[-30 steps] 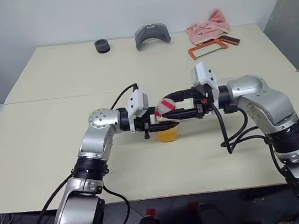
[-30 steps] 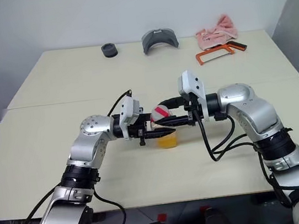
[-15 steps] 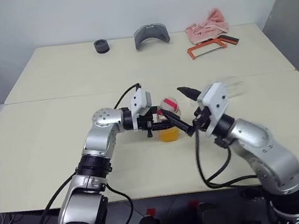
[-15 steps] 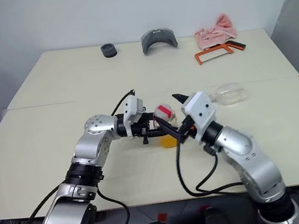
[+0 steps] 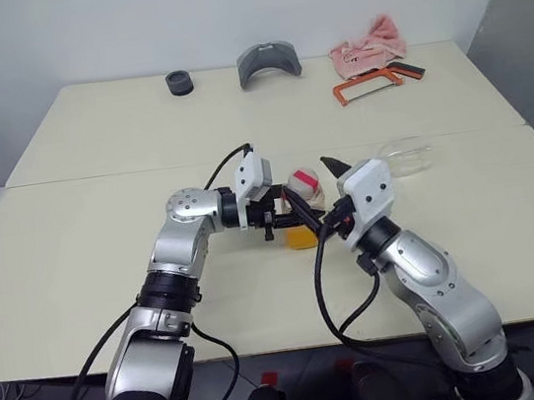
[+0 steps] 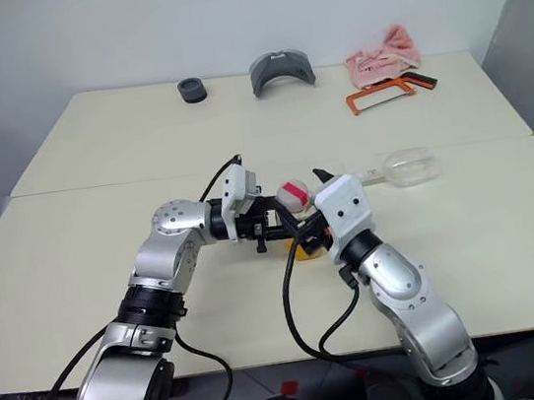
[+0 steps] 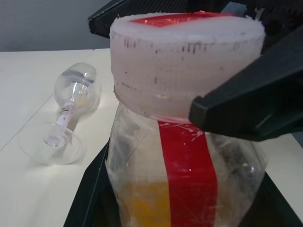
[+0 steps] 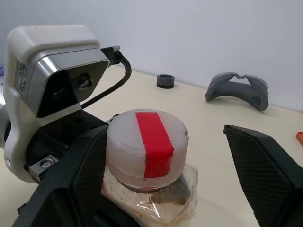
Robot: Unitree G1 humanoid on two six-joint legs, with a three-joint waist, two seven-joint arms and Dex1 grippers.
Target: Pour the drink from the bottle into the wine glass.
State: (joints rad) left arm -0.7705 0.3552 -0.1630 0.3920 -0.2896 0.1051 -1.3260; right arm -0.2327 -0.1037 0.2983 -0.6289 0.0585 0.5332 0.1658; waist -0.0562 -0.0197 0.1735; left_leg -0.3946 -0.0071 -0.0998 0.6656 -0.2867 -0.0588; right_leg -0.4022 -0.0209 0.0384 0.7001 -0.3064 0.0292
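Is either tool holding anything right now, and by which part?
The left tool holds the bottle by its body, below the capped neck. The right tool stands open around the cap, gripping nothing.

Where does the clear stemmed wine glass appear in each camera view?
Left eye: clear stemmed wine glass lying on its side, right of centre.
Right eye: wine glass, right of centre.
Left wrist: wine glass, beside the bottle.
Right wrist: I cannot find it.
Shared landmark: white, red-striped bottle cap.
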